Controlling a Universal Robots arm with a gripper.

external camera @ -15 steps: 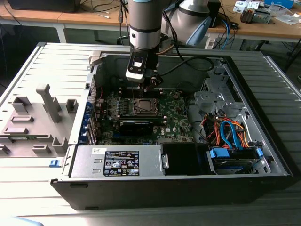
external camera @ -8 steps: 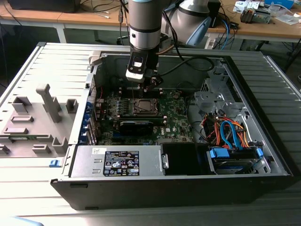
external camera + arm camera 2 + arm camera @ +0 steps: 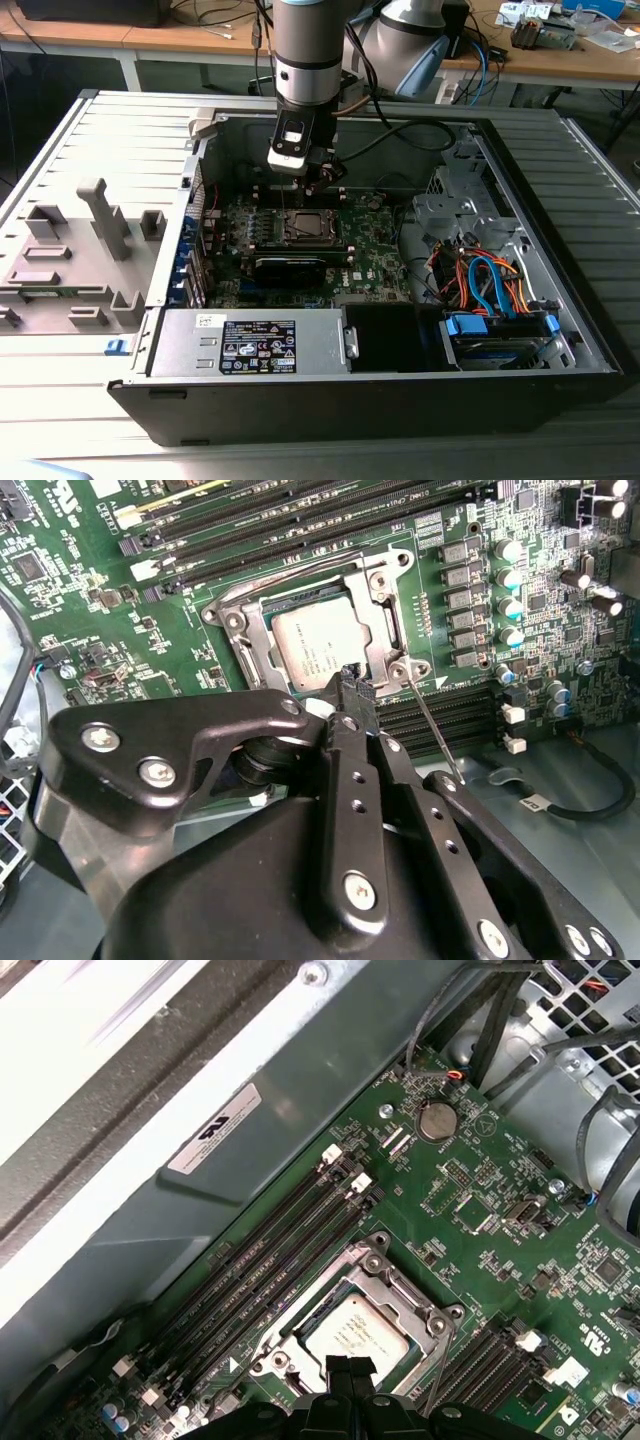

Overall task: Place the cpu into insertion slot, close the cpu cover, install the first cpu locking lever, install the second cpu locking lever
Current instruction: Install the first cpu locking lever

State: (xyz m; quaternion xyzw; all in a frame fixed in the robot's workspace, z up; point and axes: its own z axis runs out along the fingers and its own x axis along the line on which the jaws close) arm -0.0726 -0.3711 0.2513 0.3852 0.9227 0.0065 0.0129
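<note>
Gripper pressed together, tip at cpu cover edge, cpu seated — locking lever stands unlatched; a slipped push could scrape the motherboard.

My jaws are pressed together, and just past their tips I see the cpu lying flat, framed by the cpu cover. Farther beyond the jaws run long black memory slots.
</note>
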